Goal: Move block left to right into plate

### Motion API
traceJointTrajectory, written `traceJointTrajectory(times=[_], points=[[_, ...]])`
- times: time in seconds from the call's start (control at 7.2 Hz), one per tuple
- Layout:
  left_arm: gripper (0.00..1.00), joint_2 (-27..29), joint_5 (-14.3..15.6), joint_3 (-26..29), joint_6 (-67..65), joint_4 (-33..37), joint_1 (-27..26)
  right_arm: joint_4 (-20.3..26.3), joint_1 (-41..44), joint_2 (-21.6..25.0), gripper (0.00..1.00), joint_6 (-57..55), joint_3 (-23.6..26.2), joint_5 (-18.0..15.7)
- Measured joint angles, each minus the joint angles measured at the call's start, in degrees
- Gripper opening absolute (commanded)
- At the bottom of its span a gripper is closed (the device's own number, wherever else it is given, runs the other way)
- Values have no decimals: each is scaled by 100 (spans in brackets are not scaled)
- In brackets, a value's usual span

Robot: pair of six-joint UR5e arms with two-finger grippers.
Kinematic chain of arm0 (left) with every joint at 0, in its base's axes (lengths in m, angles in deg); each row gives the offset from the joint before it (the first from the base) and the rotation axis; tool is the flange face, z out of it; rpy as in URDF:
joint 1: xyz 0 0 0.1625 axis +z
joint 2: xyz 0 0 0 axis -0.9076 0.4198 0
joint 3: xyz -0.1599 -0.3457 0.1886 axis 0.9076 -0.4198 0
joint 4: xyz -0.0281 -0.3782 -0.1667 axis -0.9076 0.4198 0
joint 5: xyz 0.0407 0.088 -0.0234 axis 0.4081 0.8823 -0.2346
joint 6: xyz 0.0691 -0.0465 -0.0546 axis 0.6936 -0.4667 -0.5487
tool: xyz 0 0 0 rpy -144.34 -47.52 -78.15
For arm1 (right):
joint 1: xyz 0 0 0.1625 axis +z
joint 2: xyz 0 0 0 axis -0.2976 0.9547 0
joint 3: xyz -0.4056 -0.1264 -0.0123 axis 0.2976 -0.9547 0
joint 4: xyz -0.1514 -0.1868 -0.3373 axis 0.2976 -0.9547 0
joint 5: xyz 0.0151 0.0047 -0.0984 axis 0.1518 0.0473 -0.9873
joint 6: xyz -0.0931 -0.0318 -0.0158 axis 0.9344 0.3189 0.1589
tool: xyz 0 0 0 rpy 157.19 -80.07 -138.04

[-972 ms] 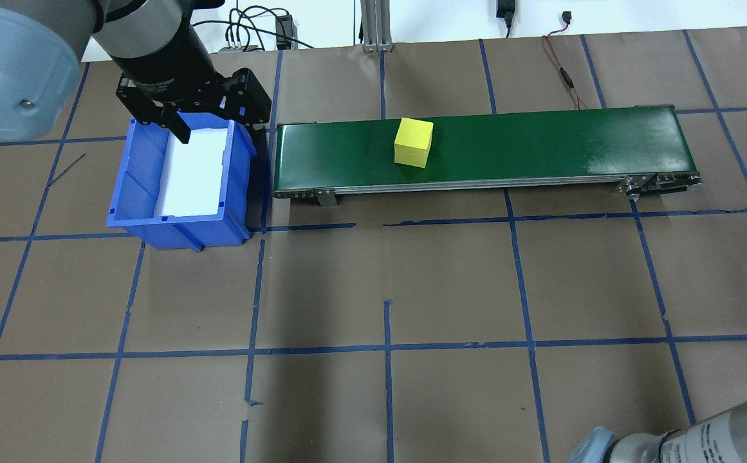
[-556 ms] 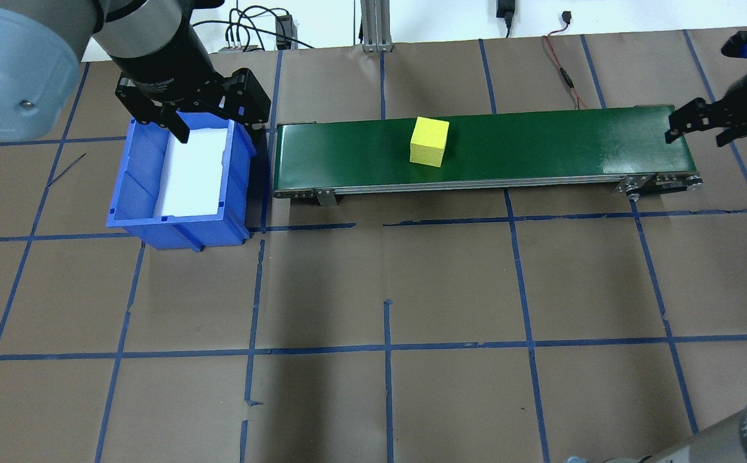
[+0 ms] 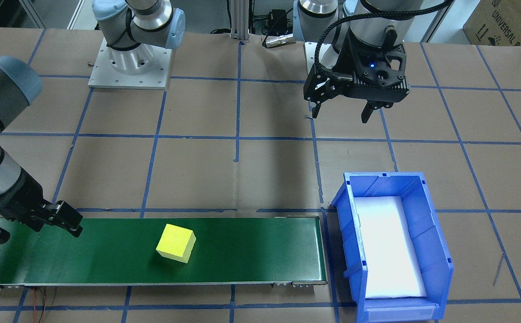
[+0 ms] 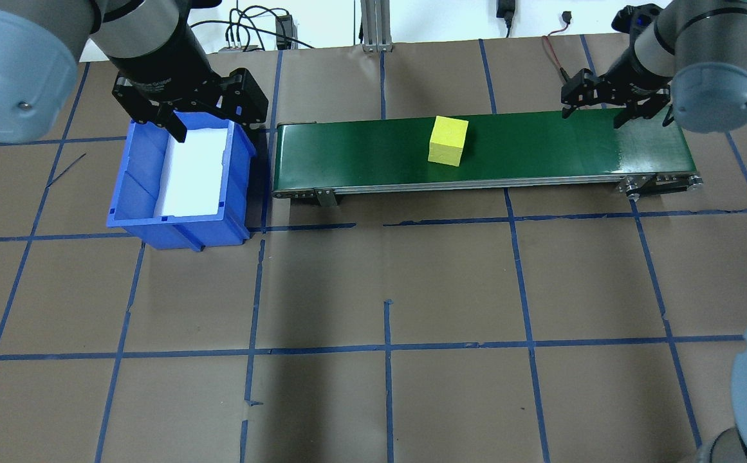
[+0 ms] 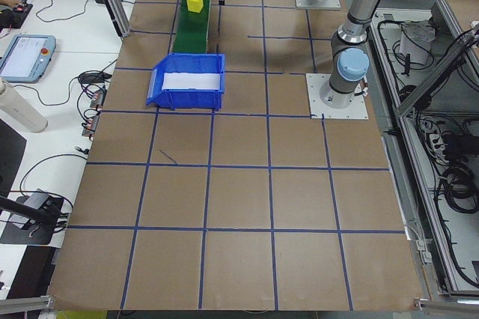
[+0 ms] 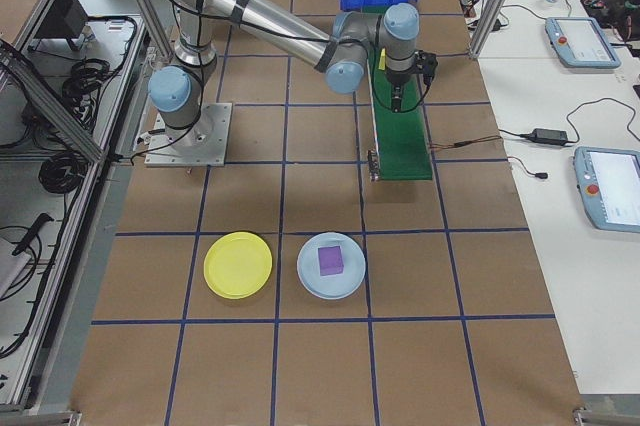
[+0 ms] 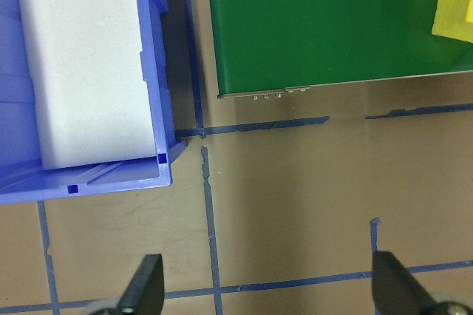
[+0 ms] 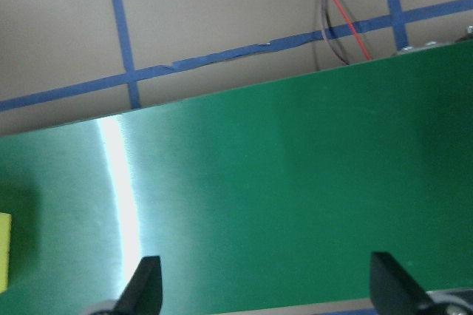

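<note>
Block: yellow block (image 4: 448,141) lies on the green conveyor belt (image 4: 360,154), about mid-length, free of both arms.
Plate: yellow plate (image 6: 238,264) sits on the bench, well apart from the belt, beside a pale blue plate (image 6: 331,265) holding a purple cube (image 6: 331,261).
Right gripper (image 4: 613,110): above the belt's right end; fingers spread wide, empty.
Left gripper (image 4: 204,120): over the bare bench near the blue bin (image 4: 148,193); fingers spread, empty.
Risk: if the belt is running, a mistimed closure would knock or miss the block; delivery could go to the wrong plate.
</note>
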Motion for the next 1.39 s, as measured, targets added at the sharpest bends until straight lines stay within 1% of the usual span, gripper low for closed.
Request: traceJointTrajectory(times=[0.14,0.28,0.83,1.39], points=[[100,-3,0,-9,0,-2,-2,0,86,-29,100,-192,-61,62],[100,-6,0,-9,0,-1,-1,0,120,-70,100,-375,-87,206],[100,-24,0,32,21,1,15,-8,136,-428,100,-957,-292,626],[100,-32,23,34,26,-5,21,-5,136,-517,100,-1408,-281,682]])
